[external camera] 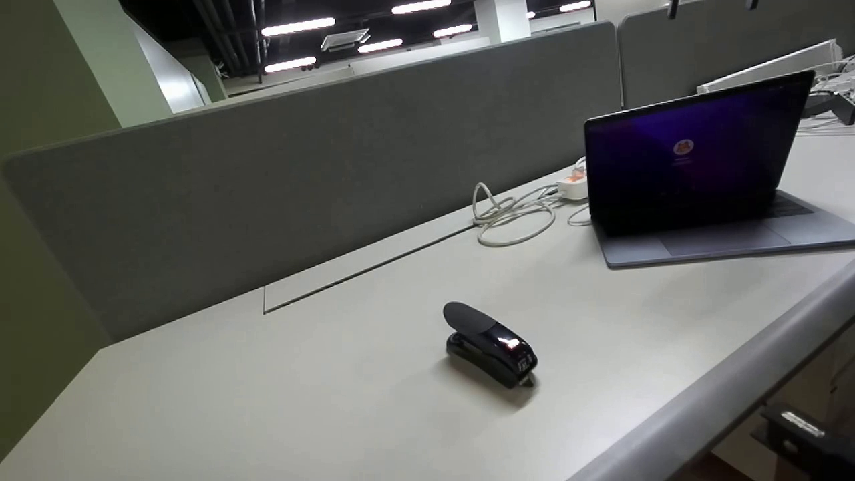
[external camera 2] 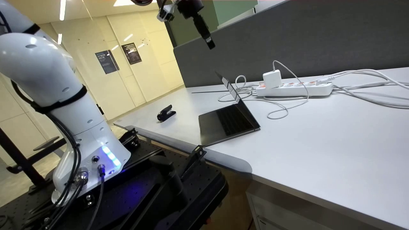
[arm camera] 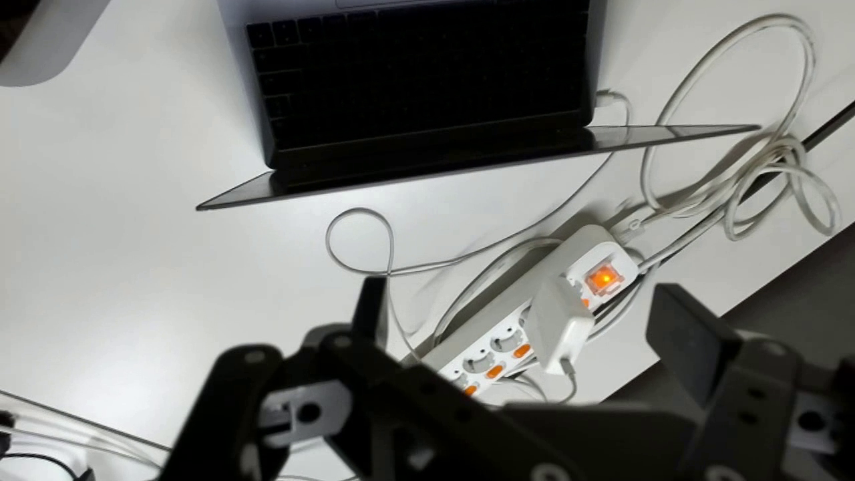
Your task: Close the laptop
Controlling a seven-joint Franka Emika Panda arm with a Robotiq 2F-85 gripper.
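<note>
The dark grey laptop (external camera: pixel 698 167) stands open on the desk at the right of an exterior view, its screen glowing purple with a small mark. It shows from the side, lid tilted back, in an exterior view (external camera 2: pixel 227 120). In the wrist view the laptop (arm camera: pixel 421 80) is at the top, keyboard upward and the lid seen nearly edge-on. My gripper (arm camera: pixel 531 321) is open and empty, its fingers wide apart. It hangs above and behind the lid, touching nothing; its finger (external camera 2: pixel 207 40) shows high above the laptop in an exterior view. Only the fingertips (external camera: pixel 712 7) show at an exterior view's top edge.
A white power strip (arm camera: pixel 507 321) with a plugged-in charger (arm camera: pixel 558 324) and loose cables lies behind the laptop, below the gripper. A black stapler (external camera: pixel 491 344) lies on the desk. A grey partition (external camera: pixel 374 174) runs along the desk's back edge.
</note>
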